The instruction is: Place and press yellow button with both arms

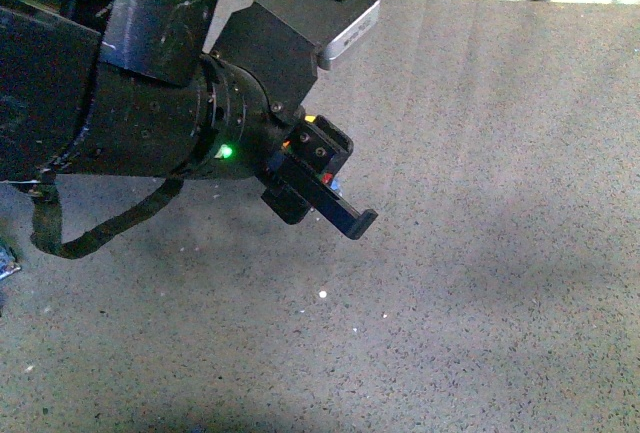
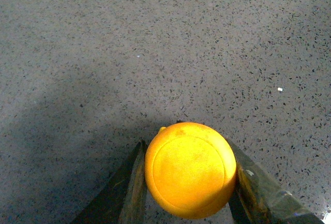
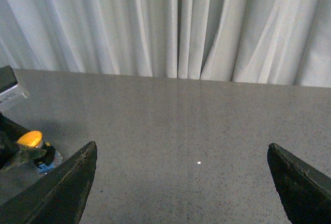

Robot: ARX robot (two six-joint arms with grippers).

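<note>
The yellow button (image 2: 190,169) sits at the lower centre of the left wrist view, its round domed cap squeezed between the two dark fingers (image 2: 132,182) of my left gripper (image 2: 185,142), which is shut on it above the grey speckled table. In the front view the left gripper (image 1: 330,193) hangs over the table at centre left and hides nearly all of the button. The right wrist view catches the button (image 3: 29,139) from the side, with its blue base, held in the left gripper. My right gripper (image 3: 181,145) is open with nothing between its fingers, well apart from the button. It does not show in the front view.
The grey speckled table (image 1: 480,253) stretches away to the right and forward. A white curtain (image 3: 176,27) hangs behind its far edge. A black cable (image 1: 100,238) loops under the left arm. A small white speck (image 1: 322,294) lies on the surface.
</note>
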